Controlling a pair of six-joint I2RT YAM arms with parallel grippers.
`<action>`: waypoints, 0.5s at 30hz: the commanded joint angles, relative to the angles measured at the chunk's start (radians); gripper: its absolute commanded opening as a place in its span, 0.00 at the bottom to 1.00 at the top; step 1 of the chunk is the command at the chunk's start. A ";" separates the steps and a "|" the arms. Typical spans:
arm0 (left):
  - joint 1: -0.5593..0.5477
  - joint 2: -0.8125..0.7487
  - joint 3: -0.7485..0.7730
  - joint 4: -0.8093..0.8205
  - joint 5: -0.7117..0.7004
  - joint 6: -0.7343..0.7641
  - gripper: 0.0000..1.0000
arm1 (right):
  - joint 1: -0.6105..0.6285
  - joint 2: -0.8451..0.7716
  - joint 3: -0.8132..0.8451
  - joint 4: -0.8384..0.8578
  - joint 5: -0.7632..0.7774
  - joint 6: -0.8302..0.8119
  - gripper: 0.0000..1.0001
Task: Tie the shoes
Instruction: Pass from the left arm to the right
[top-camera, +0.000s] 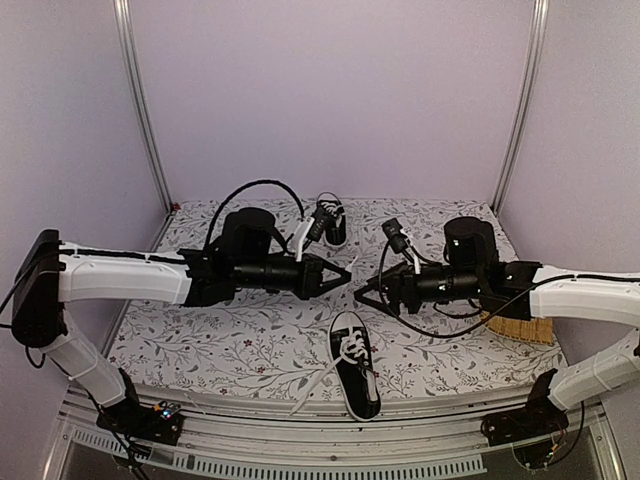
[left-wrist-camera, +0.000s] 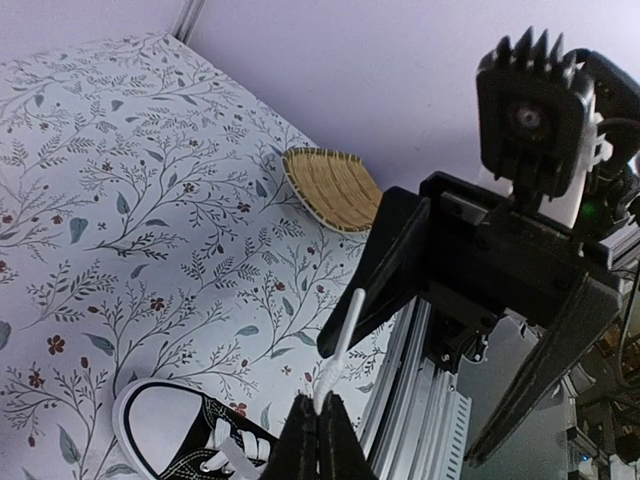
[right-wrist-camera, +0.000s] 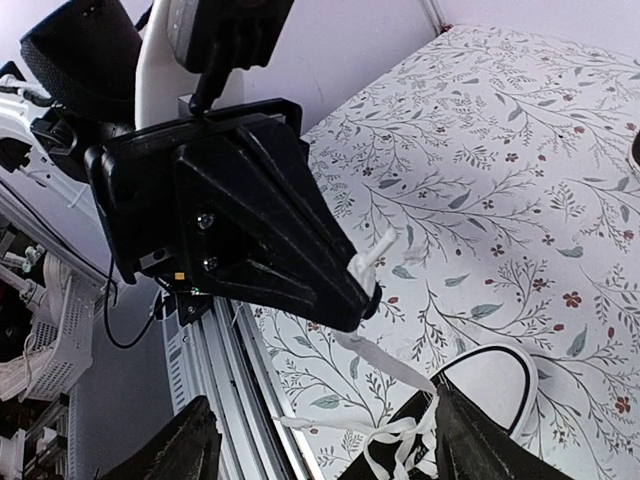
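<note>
The left tool (top-camera: 345, 274) is clenched on a white lace (left-wrist-camera: 340, 335) end above the shoe (top-camera: 355, 376) at lower centre of the top view. The right tool (top-camera: 360, 293) gapes empty. Only a short tail protrudes, so a handover could drop it.

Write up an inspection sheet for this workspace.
Surface: white cloth with leaf-and-flower print, lying flat.
Job's things: near black canvas sneaker with white toe cap, laces untied; second black sneaker at the back, partly hidden.
Clutter: woven straw tray at the right edge.
Claws: left claw shut on the near sneaker's white lace end; right claw open, facing it, holding nothing.
Cables: black cable loop above the left arm; sagging black cable under the right arm.
Surroundings: lilac walls, metal corner posts.
</note>
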 joint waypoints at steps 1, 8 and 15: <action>-0.016 -0.060 -0.017 0.023 -0.009 0.012 0.00 | -0.014 0.081 0.019 0.105 -0.072 -0.054 0.75; -0.055 -0.136 -0.135 0.050 -0.104 -0.069 0.00 | -0.062 0.106 -0.043 0.203 -0.129 0.026 0.71; -0.115 -0.138 -0.188 0.124 -0.116 -0.111 0.00 | -0.062 0.121 -0.044 0.288 -0.327 0.010 0.71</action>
